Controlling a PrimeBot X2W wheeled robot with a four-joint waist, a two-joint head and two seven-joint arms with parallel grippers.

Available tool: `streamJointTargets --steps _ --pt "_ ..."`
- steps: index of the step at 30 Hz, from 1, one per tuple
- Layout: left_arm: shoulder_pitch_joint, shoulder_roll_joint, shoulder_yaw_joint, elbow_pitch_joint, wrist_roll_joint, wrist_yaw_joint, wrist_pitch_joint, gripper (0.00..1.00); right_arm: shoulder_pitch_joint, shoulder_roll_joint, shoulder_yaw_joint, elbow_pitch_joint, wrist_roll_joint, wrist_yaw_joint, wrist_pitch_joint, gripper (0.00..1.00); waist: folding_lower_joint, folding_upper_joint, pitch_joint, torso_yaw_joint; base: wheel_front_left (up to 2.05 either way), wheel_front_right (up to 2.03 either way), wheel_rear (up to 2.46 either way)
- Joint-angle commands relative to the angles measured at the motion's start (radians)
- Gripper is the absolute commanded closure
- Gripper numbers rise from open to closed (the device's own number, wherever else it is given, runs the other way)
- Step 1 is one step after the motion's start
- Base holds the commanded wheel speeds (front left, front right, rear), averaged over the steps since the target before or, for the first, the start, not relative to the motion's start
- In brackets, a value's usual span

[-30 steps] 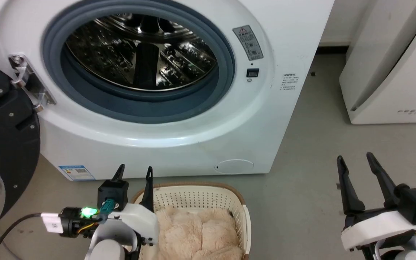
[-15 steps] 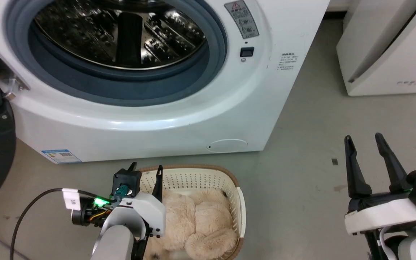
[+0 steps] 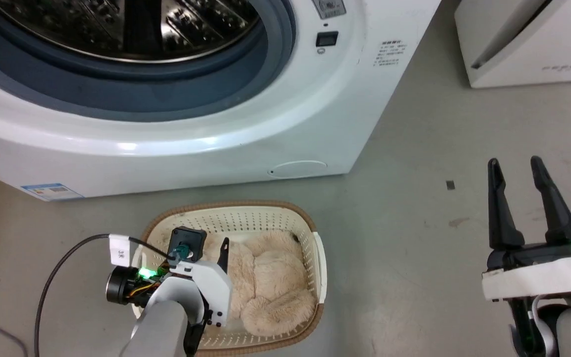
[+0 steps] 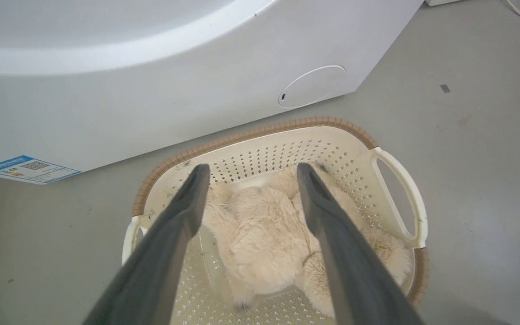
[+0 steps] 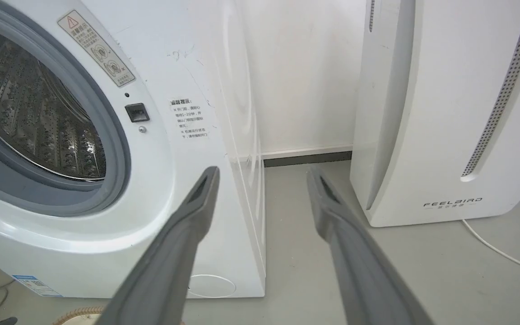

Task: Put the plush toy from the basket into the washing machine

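The left tool (image 4: 252,169) hangs spread and empty above the plush toy (image 3: 265,277), a shaggy cream heap lying in the perforated plastic basket (image 3: 246,204) with a brown woven-look rim; the right tool (image 3: 514,162), also spread, holds nothing. Beyond, the glossy white washing machine (image 3: 216,144) stands open, so grasping, lifting and loading are all left.

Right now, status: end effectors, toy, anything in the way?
Left end effector open, poised over plush toy in basket, not gripping. Right end effector open, off to the side. Washing machine mouth unobstructed.
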State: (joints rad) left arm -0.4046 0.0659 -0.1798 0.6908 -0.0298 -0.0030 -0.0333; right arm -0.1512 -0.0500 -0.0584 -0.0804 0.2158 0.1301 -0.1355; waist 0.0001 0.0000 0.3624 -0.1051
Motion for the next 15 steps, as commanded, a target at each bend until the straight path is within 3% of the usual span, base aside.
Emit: streamJointTargets --steps 1,15 --pt "-0.034 0.006 -0.009 0.028 -0.002 -0.005 0.007 0.00 -0.027 0.000 -0.005 -0.011 0.013 0.000 -0.011 0.00 -0.0001 0.0000 0.022 -0.008 0.00 0.00 0.00" --pt "-0.140 0.032 -0.108 0.173 0.026 -0.036 0.100 0.00 -0.087 0.000 -0.014 -0.039 0.059 0.000 -0.040 0.00 -0.0001 0.0000 0.151 -0.031 0.00 0.00 0.00"
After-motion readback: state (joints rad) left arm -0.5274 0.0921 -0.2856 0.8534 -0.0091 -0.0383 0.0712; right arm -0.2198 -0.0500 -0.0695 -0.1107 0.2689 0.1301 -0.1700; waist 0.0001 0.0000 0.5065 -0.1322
